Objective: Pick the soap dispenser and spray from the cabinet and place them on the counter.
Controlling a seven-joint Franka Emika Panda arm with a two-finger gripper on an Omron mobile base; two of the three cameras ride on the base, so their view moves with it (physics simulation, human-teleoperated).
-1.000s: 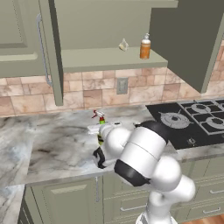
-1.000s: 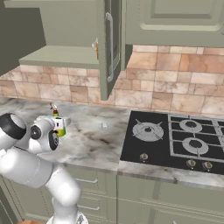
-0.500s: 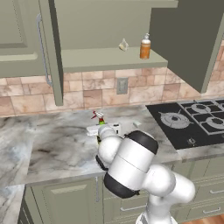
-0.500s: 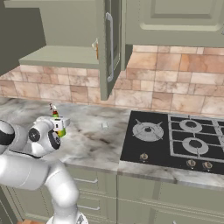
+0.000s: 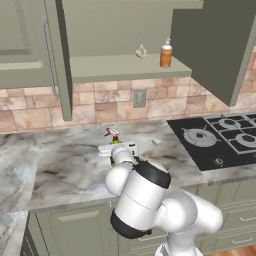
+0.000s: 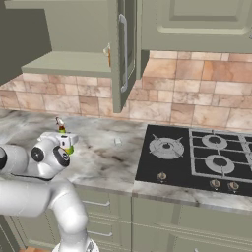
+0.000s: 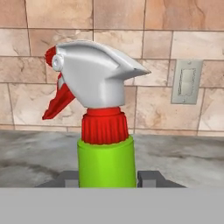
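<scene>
We saw the end effector (image 7: 107, 178) closed on the spray (image 7: 101, 118), upright just above the bench (image 5: 60, 165). We judged an early release could tip it. No writing was readable on it. The soap dispenser (image 5: 166, 53) stood in the cabinet (image 5: 125, 67).

A kitchen wall of tan and pink stone tiles (image 5: 105, 100), with a pale wall switch (image 5: 139, 97) set into it. To the switch's right lies a black gas stovetop (image 5: 220, 140); olive drawers (image 6: 162, 221) sit below.
</scene>
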